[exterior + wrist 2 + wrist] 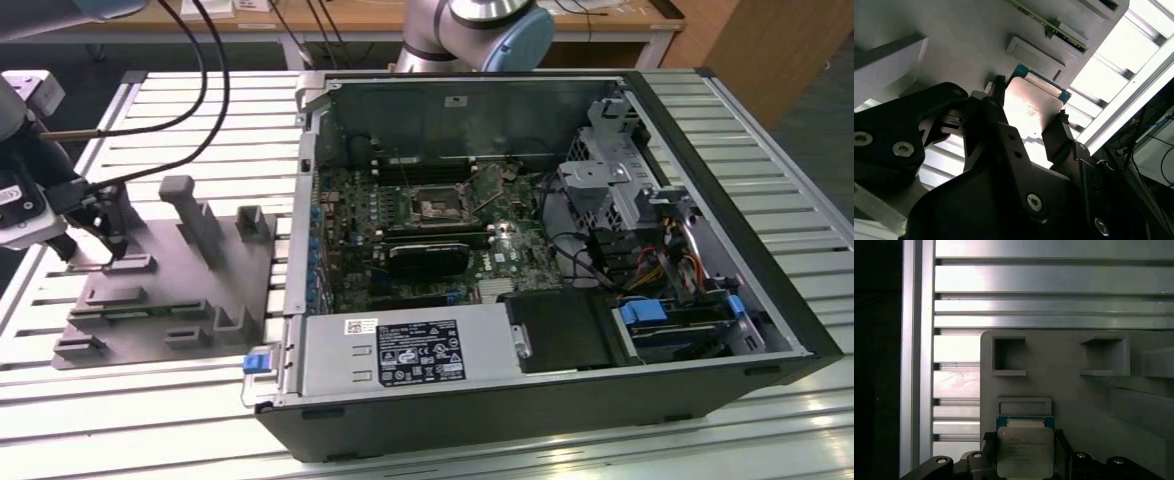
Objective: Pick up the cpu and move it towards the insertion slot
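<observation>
The cpu (1033, 106) (1025, 449) is a flat silver chip with a blue-green rim, held just above the grey fixture plate (160, 300) (1074, 405). My gripper (112, 248) (1030, 109) (1025, 456) is low over that plate on the exterior view's left. Its dark fingers (1000, 92) press against two opposite edges of the chip, shut on it. The insertion slot (438, 207), a shiny metal frame around a dark centre, lies on the motherboard inside the open computer case, well off towards the exterior view's right.
The fixture plate carries upright grey blocks (198, 215) close to my gripper. The open computer case (694, 300) has tall walls, a black card (430, 258), a power supply (400, 350) and cables. Slatted aluminium table (160, 100) runs all around. Black cables (200, 70) hang overhead.
</observation>
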`<state>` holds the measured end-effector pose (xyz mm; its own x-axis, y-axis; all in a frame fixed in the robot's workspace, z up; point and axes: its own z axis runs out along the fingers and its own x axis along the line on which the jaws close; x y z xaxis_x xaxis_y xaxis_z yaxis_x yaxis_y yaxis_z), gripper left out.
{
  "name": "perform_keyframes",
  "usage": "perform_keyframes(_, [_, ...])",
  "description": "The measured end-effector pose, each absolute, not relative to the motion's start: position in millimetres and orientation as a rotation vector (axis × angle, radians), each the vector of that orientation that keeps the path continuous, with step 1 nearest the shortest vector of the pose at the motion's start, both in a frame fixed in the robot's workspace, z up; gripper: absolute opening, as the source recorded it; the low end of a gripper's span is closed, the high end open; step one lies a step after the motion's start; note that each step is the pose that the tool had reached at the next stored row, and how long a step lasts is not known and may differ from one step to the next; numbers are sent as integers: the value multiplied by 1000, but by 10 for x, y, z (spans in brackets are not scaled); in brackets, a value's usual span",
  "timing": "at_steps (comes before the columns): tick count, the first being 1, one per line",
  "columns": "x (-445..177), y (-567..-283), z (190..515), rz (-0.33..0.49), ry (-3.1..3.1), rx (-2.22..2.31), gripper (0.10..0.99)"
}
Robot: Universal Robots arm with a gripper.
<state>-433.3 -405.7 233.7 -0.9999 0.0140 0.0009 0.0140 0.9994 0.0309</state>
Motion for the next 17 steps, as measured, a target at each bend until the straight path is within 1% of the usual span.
perform_keyframes(17, [-4333, -4055, 2503, -49, -3140, -22, 545])
